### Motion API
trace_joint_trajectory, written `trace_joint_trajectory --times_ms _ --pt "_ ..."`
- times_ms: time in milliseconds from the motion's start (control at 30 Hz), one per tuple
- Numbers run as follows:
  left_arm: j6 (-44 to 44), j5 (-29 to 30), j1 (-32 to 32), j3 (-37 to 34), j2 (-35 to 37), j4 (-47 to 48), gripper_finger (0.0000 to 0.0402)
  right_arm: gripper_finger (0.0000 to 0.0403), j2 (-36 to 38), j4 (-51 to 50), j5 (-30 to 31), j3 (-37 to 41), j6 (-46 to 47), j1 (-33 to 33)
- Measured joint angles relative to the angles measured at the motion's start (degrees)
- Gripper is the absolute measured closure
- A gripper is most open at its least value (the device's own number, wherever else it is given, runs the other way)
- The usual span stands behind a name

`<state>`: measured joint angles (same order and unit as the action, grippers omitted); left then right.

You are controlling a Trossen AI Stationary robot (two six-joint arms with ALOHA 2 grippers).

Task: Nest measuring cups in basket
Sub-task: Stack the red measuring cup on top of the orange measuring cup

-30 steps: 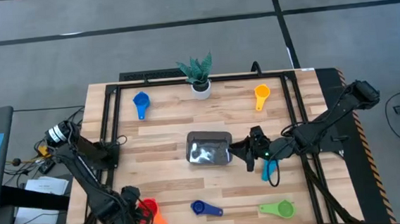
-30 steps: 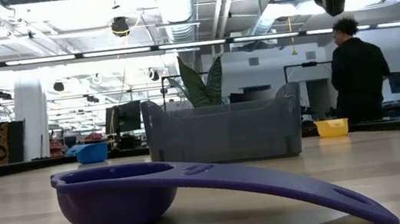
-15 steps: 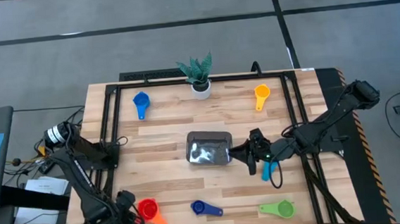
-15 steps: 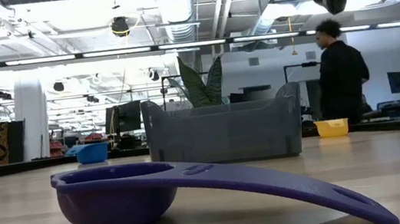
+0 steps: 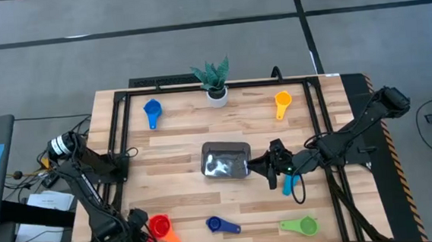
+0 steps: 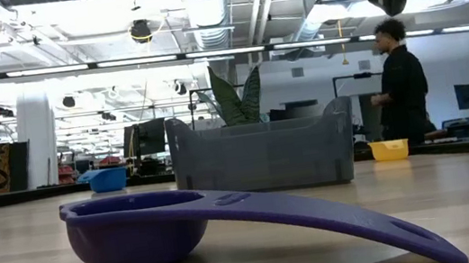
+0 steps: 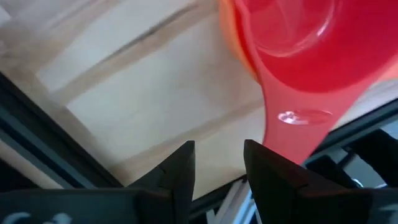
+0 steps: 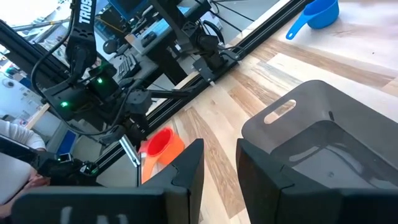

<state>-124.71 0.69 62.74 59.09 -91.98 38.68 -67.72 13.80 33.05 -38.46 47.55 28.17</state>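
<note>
- The basket (image 5: 225,160) is sitting at the middle of the wooden table (image 5: 179,139); the high view is showing nothing distinct inside it.
- The right gripper (image 5: 272,165) is hovering just beside the basket's right end. Its wrist view is showing the two fingers (image 8: 186,171) parted by a narrow gap, with nothing between them.
- The light blue cup (image 5: 287,184) is lying on the table under the right arm, just beside that gripper and not in its grasp.
- The left gripper (image 5: 138,232) is sitting at the table's near left corner, just beside the red cup (image 5: 159,226). Its fingers (image 7: 177,174) are standing slightly apart and are gripping nothing; the red handle is showing close beyond one fingertip, and contact cannot be told.
- The orange cup (image 5: 171,237) is lying under the red one, its handle pointing out to the right.
- The dark blue cup (image 5: 222,226) is lying near the front edge, and the green cup (image 5: 300,226) is lying to its right.
- The blue cup (image 5: 152,112) and the yellow cup (image 5: 282,103) are lying near the far edge, well apart, on either side of the potted plant (image 5: 213,80).
- A person (image 6: 402,82) is standing in the room beyond the table.
</note>
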Motion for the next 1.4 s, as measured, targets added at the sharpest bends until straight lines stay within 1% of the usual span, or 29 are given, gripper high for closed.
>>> trace_joint_trajectory --times_ms 167,300,500,567,667,767,900,1000,1133,1267,1400 --pt "-0.21 0.14 -0.18 0.0 0.0 -2.41 0.0277 0.0284 0.0 -0.02 -0.01 0.0 -0.09 0.0" --pt "-0.42 0.52 -1.12 0.0 0.01 -2.63 0.0277 0.0284 0.0 -0.02 -0.01 0.0 -0.88 0.0" --pt "1.24 6.11 -3.71 0.0 0.0 -5.28 0.0277 0.0284 0.0 -0.06 -0.01 0.0 -1.11 0.87" --pt "1.99 7.1 -4.29 0.0 0.0 -5.93 0.0277 0.0284 -0.35 0.06 0.0 -0.01 -1.02 1.55" --pt "1.15 5.69 -4.46 0.0 0.02 -4.72 0.0277 0.0284 -1.37 -0.27 -0.03 -0.04 0.26 2.65" --pt "-0.74 3.65 -3.19 0.01 0.0 -5.21 0.0277 0.0284 -3.09 0.0 -0.02 -0.56 0.92 3.76" --pt "-1.38 2.02 -1.83 1.03 0.0 -6.23 0.0277 0.0284 -6.95 0.09 -0.02 -3.41 1.01 5.14" --pt "-1.39 3.13 -1.8 1.14 -0.2 -7.64 0.0277 0.0284 -11.2 -0.12 -0.03 -6.56 0.49 5.74" --pt "-1.13 3.11 -2.83 1.16 -3.65 -9.08 0.0277 0.0284 -17.71 -0.05 -0.54 -11.76 -1.66 5.71" --pt "-1.56 -0.09 -3.02 1.16 -6.68 -10.17 0.0277 0.0284 -23.81 -0.17 -4.9 -17.63 -4.09 4.36" --pt "-1.61 0.17 -2.99 1.14 -7.34 -11.0 0.0277 0.0284 -29.32 -1.01 -9.69 -23.87 -6.92 2.61"
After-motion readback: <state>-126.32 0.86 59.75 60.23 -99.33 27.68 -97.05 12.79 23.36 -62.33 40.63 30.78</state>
